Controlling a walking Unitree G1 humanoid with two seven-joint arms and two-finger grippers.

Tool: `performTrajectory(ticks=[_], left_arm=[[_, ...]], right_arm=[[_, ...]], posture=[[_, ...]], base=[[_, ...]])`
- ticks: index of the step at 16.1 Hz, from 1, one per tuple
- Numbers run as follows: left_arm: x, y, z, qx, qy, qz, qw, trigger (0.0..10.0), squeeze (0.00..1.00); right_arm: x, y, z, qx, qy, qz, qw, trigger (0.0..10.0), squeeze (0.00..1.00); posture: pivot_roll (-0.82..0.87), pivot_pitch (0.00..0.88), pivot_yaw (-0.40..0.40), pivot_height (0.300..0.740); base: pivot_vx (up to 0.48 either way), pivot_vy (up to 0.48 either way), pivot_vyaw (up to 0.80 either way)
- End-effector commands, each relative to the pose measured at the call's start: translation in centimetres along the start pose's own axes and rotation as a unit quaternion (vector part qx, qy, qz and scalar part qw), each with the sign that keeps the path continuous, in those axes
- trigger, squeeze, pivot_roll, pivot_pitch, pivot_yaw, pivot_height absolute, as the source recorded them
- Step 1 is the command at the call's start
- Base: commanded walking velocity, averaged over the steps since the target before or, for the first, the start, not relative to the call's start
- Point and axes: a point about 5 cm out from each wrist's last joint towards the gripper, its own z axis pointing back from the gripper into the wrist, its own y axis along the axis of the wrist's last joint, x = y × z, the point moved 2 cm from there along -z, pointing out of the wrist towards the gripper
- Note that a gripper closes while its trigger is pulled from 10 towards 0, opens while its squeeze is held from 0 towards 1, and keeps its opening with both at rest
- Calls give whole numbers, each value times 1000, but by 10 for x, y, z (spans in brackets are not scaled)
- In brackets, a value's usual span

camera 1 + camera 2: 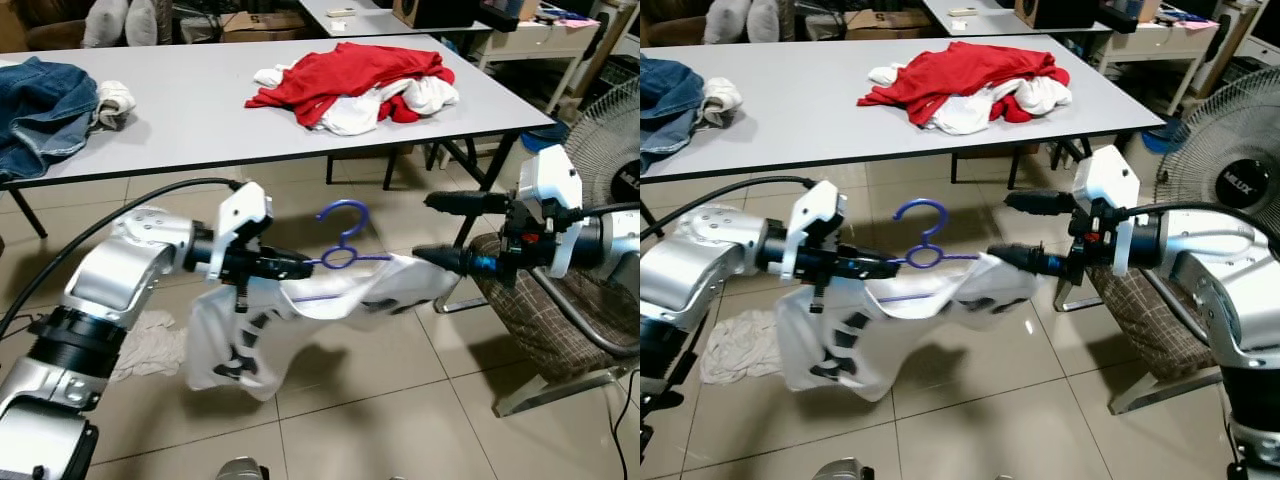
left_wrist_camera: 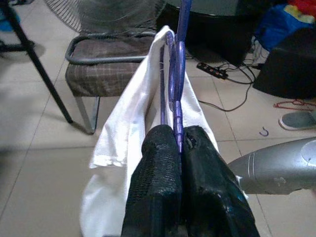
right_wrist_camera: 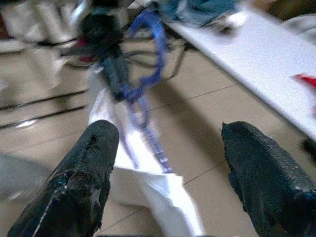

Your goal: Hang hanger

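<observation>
Over a tiled floor (image 1: 400, 400), in front of a long grey table (image 1: 200, 110). At the table's left edge, blue jeans (image 1: 40, 110); toward its right end, a heap of red and white clothes (image 1: 355, 85). Below the front edge, left gripper (image 1: 300, 267) with fingers pinched tight on a purple hanger (image 1: 342, 240), hook upright, white garment (image 1: 260, 330) draped over it and sagging toward the floor. Further right, right gripper (image 1: 440, 228) with fingers spread wide apart, lower finger touching the garment's far end, gripping nothing. Behind it, a checked chair (image 1: 530, 320) and a fan (image 1: 610, 150).
</observation>
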Motion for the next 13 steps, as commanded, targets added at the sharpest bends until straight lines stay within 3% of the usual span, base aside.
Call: performTrajectory(ticks=[1, 2, 4, 10, 11, 13], left_arm=[[0, 18, -4, 6, -13, -47, 999, 0, 0], [2, 21, -6, 4, -25, -58, 998, 0, 0], [4, 26, -10, 1, -35, -71, 997, 0, 0], [7, 32, -20, -23, -56, -101, 993, 0, 0], [7, 32, -20, -23, -57, -100, 993, 0, 0], [7, 35, -21, -20, -59, -95, 994, 0, 0]], right_arm=[[-1, -1, -4, -18, 25, 7, 1000, 10000, 1000], [2, -2, -10, -22, 28, 7, 999, 10000, 1000], [3, -5, -18, -32, 47, 1, 998, 10000, 0], [3, -8, -40, -45, 108, -16, 993, 10000, 0], [2, -8, -41, -45, 114, -17, 992, 0, 0], [1, -8, -48, -47, 126, -16, 991, 0, 0]], posture=[[0, 0, -15, 740], [0, 0, -15, 740], [1, 0, -18, 740], [2, 0, -20, 740], [6, 0, -22, 740], [6, 0, -21, 740]], base=[[0, 0, 0], [0, 0, 0], [0, 0, 0], [0, 0, 0], [0, 0, 0], [0, 0, 0]])
